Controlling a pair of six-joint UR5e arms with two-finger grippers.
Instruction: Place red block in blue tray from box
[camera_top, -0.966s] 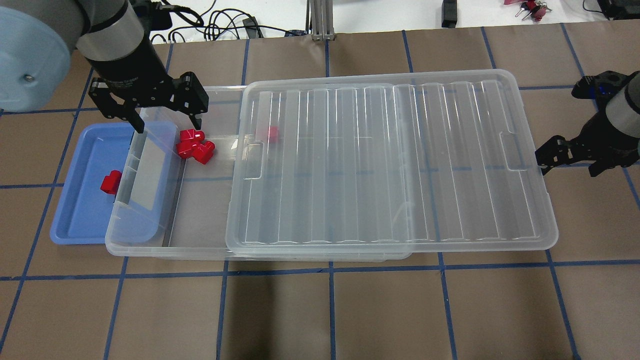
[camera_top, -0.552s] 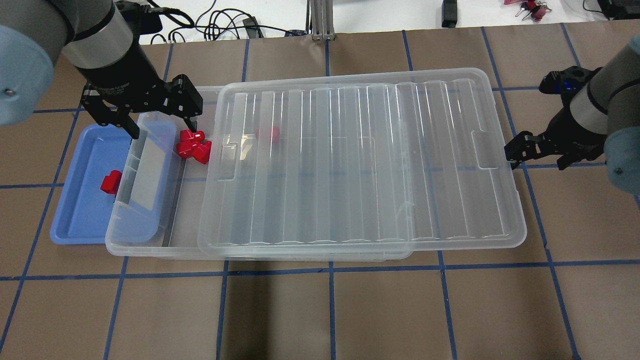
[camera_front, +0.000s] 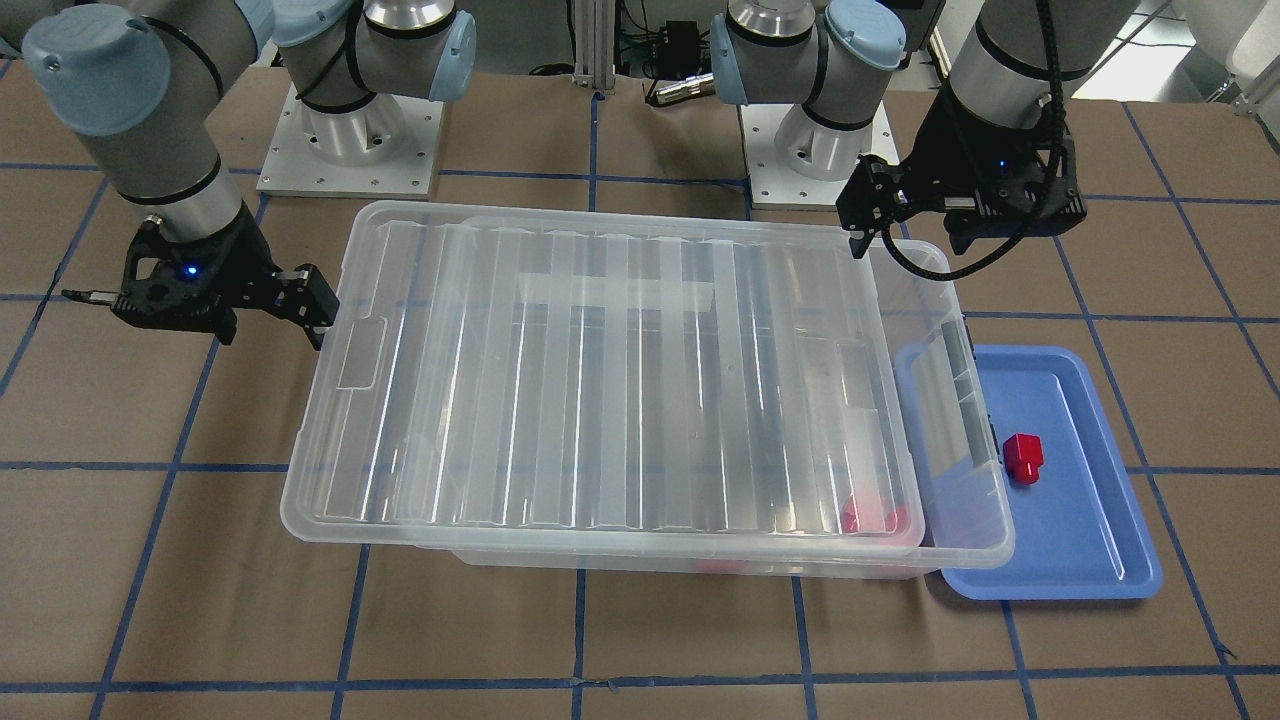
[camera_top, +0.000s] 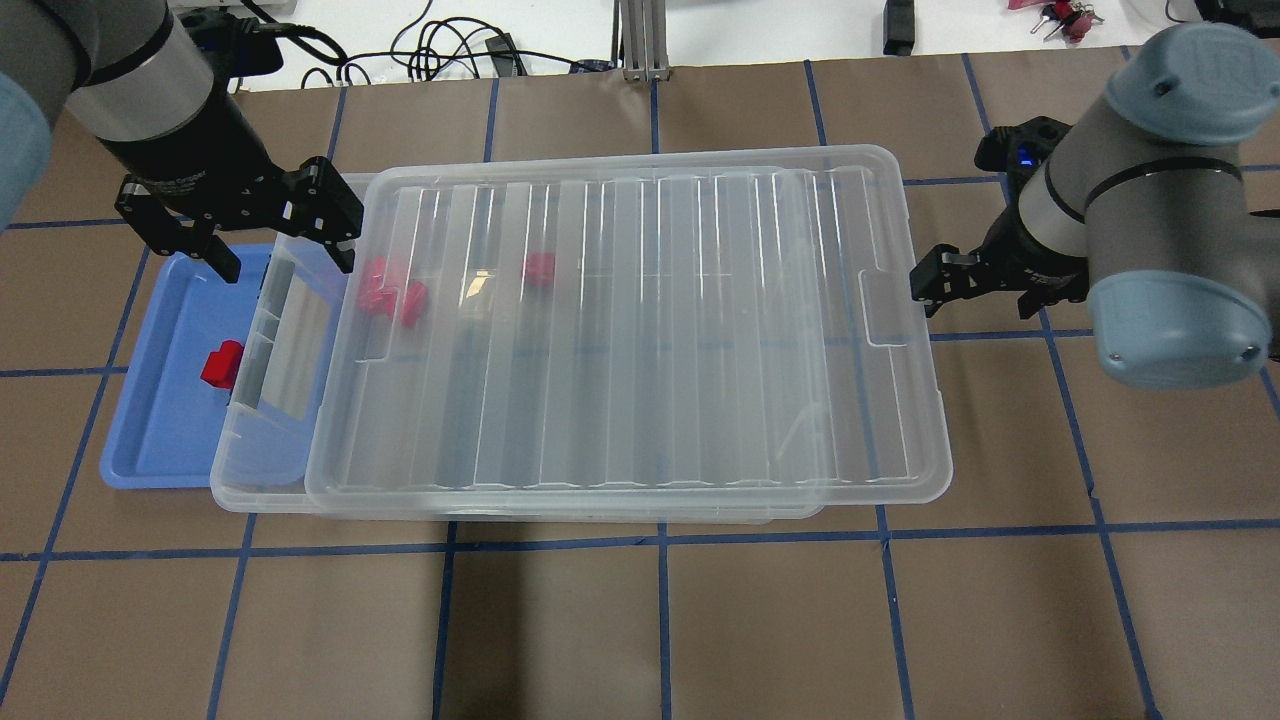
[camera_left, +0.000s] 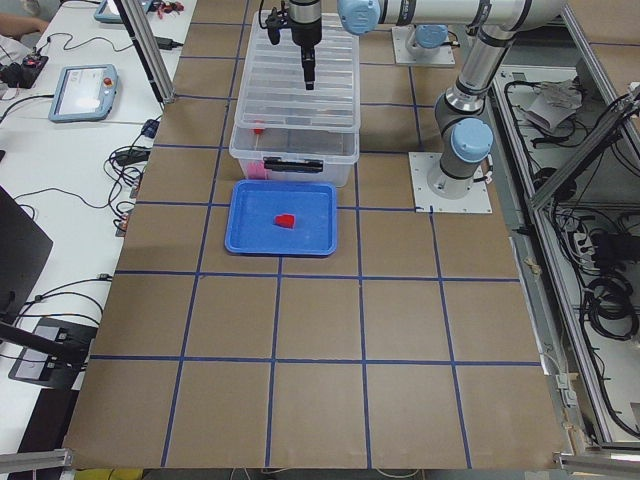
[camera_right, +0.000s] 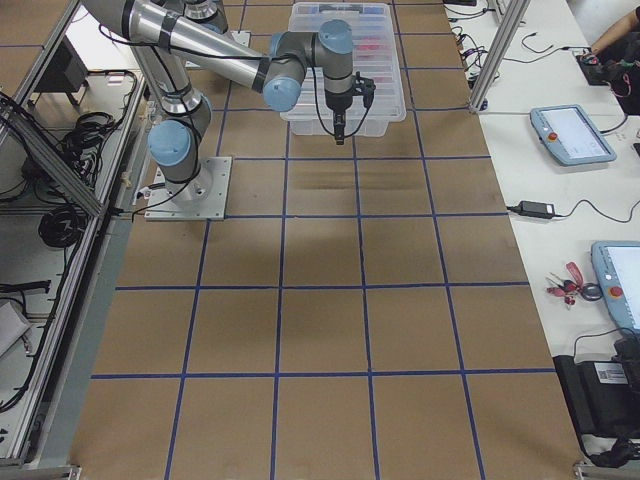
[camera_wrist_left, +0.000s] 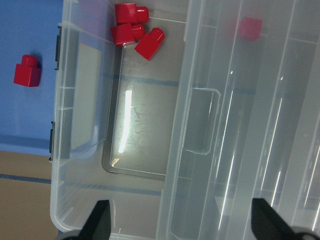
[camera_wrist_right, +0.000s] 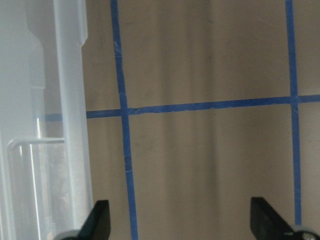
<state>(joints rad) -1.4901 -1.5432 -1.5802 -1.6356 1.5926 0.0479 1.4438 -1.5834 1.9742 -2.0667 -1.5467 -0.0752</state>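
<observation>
Your left gripper (camera_wrist_left: 182, 226) hangs released, jaws wide apart and holding nothing. Directly under them lie the open end of the box (camera_wrist_left: 75, 210) and the edge of its lid (camera_wrist_left: 240, 125), which covers the rest of the box. One finger is over the lid, the other over the open end.

A little ahead of the jaws, three red blocks (camera_wrist_left: 131, 31) huddle on the box floor near the lid's edge. A fourth block (camera_wrist_left: 249, 27) shows through the lid on the lid-side finger's side. Out past the other finger, beyond the box's end wall, the red block (camera_wrist_left: 27, 71) rests in the blue tray (camera_wrist_left: 30, 120), well apart from both fingers.

Your right gripper (camera_wrist_right: 182, 225) is released too. Only bare table (camera_wrist_right: 200, 150) shows between its jaws, and the lid's rim lies just outside one finger.
</observation>
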